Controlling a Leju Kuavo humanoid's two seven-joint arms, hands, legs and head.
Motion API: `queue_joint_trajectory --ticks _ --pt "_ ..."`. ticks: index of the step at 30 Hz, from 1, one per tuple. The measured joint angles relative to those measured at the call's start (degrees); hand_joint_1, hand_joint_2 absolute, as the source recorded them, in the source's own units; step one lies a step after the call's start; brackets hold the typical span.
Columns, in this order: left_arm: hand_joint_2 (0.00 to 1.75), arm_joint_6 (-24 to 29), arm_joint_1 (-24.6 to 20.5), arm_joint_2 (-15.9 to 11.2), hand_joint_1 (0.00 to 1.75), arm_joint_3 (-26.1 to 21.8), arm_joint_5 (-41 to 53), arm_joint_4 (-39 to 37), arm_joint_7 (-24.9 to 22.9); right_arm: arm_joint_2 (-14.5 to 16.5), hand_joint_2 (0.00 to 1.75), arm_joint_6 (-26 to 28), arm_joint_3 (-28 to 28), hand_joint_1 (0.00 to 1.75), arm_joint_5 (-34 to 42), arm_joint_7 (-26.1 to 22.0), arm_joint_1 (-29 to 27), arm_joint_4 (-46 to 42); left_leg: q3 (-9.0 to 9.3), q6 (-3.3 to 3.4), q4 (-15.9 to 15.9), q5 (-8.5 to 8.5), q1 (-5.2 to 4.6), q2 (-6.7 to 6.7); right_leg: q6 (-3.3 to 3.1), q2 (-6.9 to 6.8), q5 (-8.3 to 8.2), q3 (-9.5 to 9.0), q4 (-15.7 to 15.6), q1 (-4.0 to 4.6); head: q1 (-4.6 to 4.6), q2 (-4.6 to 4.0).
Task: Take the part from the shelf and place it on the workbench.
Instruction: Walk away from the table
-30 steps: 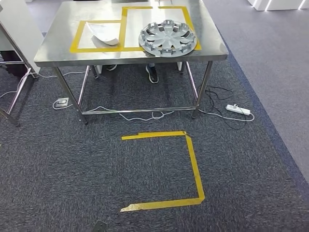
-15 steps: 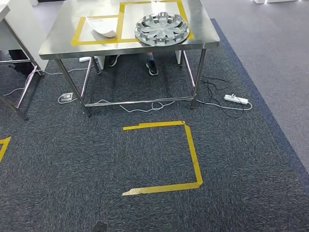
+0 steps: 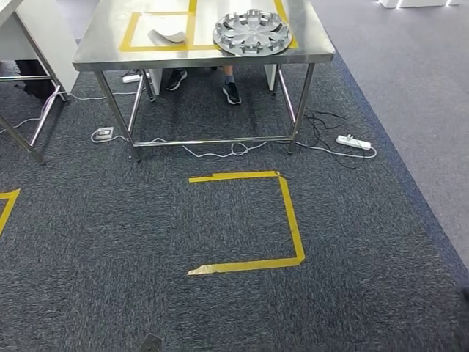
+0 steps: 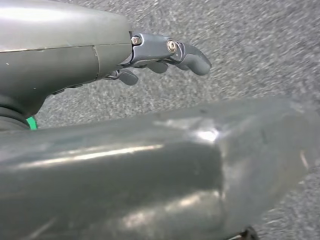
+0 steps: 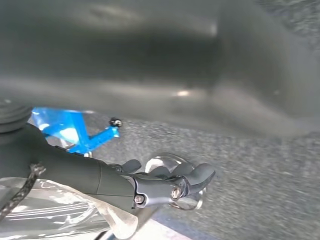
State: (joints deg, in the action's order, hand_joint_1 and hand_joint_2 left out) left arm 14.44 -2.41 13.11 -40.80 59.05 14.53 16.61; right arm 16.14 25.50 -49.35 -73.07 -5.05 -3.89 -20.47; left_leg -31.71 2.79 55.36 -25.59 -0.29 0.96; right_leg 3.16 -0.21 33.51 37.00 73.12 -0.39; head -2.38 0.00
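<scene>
stainless counter (image 3: 105, 51) sits at the far side of my head view, on dark grey carpet (image 3: 111, 235). yellow tape boxes are marked on its top. a silver hubcap-like part (image 3: 252, 32) lies inside the right box, near the counter's front edge. a curved white sheet part (image 3: 167, 34) lies in the left box, well apart from the hubcap. a person's shoes (image 3: 231, 92) show under the counter. white power strip (image 3: 353, 142) and cables lie on the carpet by the right legs. a yellow tape bracket (image 3: 287, 220) is on the floor in front of the counter.

left hand (image 4: 158, 55): fingers (image 4: 192, 57) apart and loosely extended over carpet, grasping nothing, so released. right hand (image 5: 166, 182): fingers (image 5: 200, 175) stretched out beside something clear and shiny; i cannot tell whether they are grasping it. a blue frame piece (image 5: 71, 130) shows behind that wrist.
</scene>
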Motion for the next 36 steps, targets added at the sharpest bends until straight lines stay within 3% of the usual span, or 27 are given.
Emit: queue_joint_trajectory --ticks 2,4,6,8,9,10,12,13,14,15,16,18,20,21,23,25,27,31,36 --pt "0.00 -0.01 -0.04 0.01 0.00 -0.11 0.08 0.00 0.01 -0.04 0.00 0.03 -0.43 0.00 -0.62 -0.13 0.09 0.07 -2.00 -0.44 0.63 1.31 0.04 0.00 0.14 0.00 -3.28 -5.33 -5.32 -0.30 0.01 0.00" --pt "0.00 0.00 -0.11 0.01 0.00 -0.33 0.21 0.00 0.08 -0.06 0.00 0.03 -0.80 0.00 -1.02 -0.26 0.44 0.13 -3.48 -1.02 1.48 2.42 -0.09 -0.04 -0.10 0.10 -2.11 -11.85 -14.61 -0.42 -0.05 0.00" --pt "0.00 0.01 -0.21 -0.01 0.00 -0.57 0.31 0.00 0.18 -0.07 0.00 0.07 -1.18 0.00 -1.33 -0.37 0.82 0.26 -4.38 -1.56 1.85 3.76 -0.20 -0.04 -0.87 0.21 -0.34 -14.19 -19.45 -0.21 -0.03 0.00" --pt "0.00 0.01 -0.19 -0.03 0.00 -0.77 0.36 0.00 0.23 -0.06 0.00 0.09 -1.59 0.00 -1.67 -0.35 0.80 0.43 -5.07 -2.05 2.07 4.11 0.01 -0.11 -1.99 0.03 -0.74 -13.10 -19.51 -0.17 0.02 0.00" --pt "0.00 0.01 -0.08 -0.03 0.00 -0.86 0.36 0.00 0.24 -0.05 0.00 0.09 -1.84 0.00 -1.85 -0.20 0.74 0.49 -5.54 -2.36 3.12 2.67 0.13 -0.18 -2.53 -0.12 -1.20 -12.52 -19.47 -0.19 0.03 0.00" --pt "0.00 0.01 0.02 -0.04 0.00 -0.96 0.36 0.00 0.24 -0.05 0.00 0.07 -2.09 0.00 -2.08 -0.03 0.71 0.54 -6.22 -2.64 5.18 0.26 0.22 -0.25 -3.00 -0.26 -1.74 -11.87 -19.50 -0.24 0.09 0.00" --pt "0.00 0.03 0.13 -0.05 0.00 -1.13 0.36 0.00 0.24 -0.05 0.00 -0.10 -2.63 0.00 -2.66 0.23 0.72 0.55 -7.89 -3.06 12.44 -5.68 0.30 -0.34 -3.47 -0.36 -3.03 -10.32 -19.44 -0.12 0.22 0.00" --pt "0.00 0.05 0.12 -0.06 0.00 -1.22 0.36 0.00 0.25 -0.05 0.00 -0.25 -2.85 0.00 -3.01 0.25 0.72 0.55 -8.37 -3.13 15.99 -7.22 0.31 -0.36 -3.52 -0.38 -3.67 -9.48 -19.37 -0.03 0.26 0.00" --pt "0.00 0.07 0.12 -0.07 0.00 -1.31 0.36 0.00 0.27 -0.05 0.00 -0.41 -3.09 0.00 -3.33 0.25 0.72 0.54 -8.24 -3.07 18.42 -7.42 0.31 -0.37 -3.52 -0.40 -4.27 -8.76 -19.25 0.09 0.27 0.00" --pt "0.00 0.07 0.13 -0.07 0.00 -1.37 0.37 0.00 0.29 -0.04 0.00 -0.58 -3.33 0.00 -3.65 0.25 0.72 0.54 -7.25 -2.91 18.92 -6.39 0.30 -0.39 -3.49 -0.40 -4.78 -8.11 -19.08 0.20 0.29 0.00" --pt "0.00 0.08 0.14 -0.07 0.00 -1.40 0.39 0.00 0.32 -0.03 0.00 -0.74 -3.61 0.00 -3.93 0.23 0.72 0.54 -5.32 -2.61 17.35 -4.79 0.24 -0.40 -3.44 -0.39 -5.22 -7.57 -18.88 0.32 0.30 0.00" --pt "0.00 0.10 0.10 -0.08 0.00 -1.47 0.47 0.01 0.35 0.12 0.00 -0.99 -4.16 0.00 -4.56 0.19 0.75 0.52 0.66 -1.58 9.66 -2.91 -0.05 -0.46 -3.25 -0.36 -5.96 -6.75 -18.48 0.59 0.28 0.00" --pt "0.00 0.11 0.03 -0.08 0.00 -1.69 0.57 0.02 0.39 0.33 0.00 -1.10 -4.68 0.00 -5.32 0.07 0.83 0.44 4.98 -0.67 2.88 -3.41 -0.32 -0.47 -2.81 -0.41 -6.65 -6.13 -18.23 0.80 0.26 0.00" --pt "0.00 0.12 -0.03 -0.07 0.00 -1.83 0.67 0.02 0.40 0.45 0.00 -1.14 -4.97 0.00 -5.68 -0.03 0.86 0.39 5.75 -0.52 0.98 -4.10 -0.34 -0.45 -2.61 -0.48 -6.84 -5.77 -18.08 0.93 0.27 0.00" --pt "0.00 0.10 -0.03 0.01 0.00 -2.09 0.86 0.02 0.41 0.55 0.00 -1.21 -5.61 0.00 -6.16 -0.22 0.89 0.29 5.80 -1.44 -0.56 -4.77 -0.28 -0.49 -3.54 -0.57 -6.73 -4.97 -17.94 0.96 0.22 0.01" --pt "0.00 0.07 0.17 0.05 0.00 -2.24 0.95 0.02 0.40 0.58 0.00 -1.25 -6.15 0.00 -6.31 -0.28 0.90 0.22 5.57 -1.68 -0.95 -4.78 -0.40 -0.53 -4.08 -0.53 -6.80 -4.26 -17.95 0.88 0.16 0.01" --pt "0.00 0.04 0.27 0.07 0.00 -2.34 0.96 0.02 0.38 0.58 0.00 -1.26 -6.64 0.00 -6.38 -0.27 0.91 0.16 5.38 -0.87 -0.88 -4.48 -0.67 -0.52 -3.25 -0.43 -7.46 -4.07 -18.12 0.66 0.22 0.00" --pt "0.00 0.03 0.17 0.10 0.00 -2.43 0.97 0.02 0.27 0.58 0.00 -1.26 -7.21 0.00 -6.45 -0.20 0.89 -0.01 4.90 -0.44 -0.65 -4.01 -0.98 -0.38 -2.22 -0.16 -8.88 -4.27 -18.28 0.34 0.23 0.00" --pt "0.00 0.03 0.15 0.11 0.00 -2.54 0.98 0.02 0.24 0.61 0.00 -1.26 -7.56 0.00 -6.45 -0.18 0.91 -0.06 4.78 -0.33 -0.53 -3.95 -1.07 -0.36 -2.02 -0.13 -8.99 -4.17 -18.28 0.26 0.24 0.00"
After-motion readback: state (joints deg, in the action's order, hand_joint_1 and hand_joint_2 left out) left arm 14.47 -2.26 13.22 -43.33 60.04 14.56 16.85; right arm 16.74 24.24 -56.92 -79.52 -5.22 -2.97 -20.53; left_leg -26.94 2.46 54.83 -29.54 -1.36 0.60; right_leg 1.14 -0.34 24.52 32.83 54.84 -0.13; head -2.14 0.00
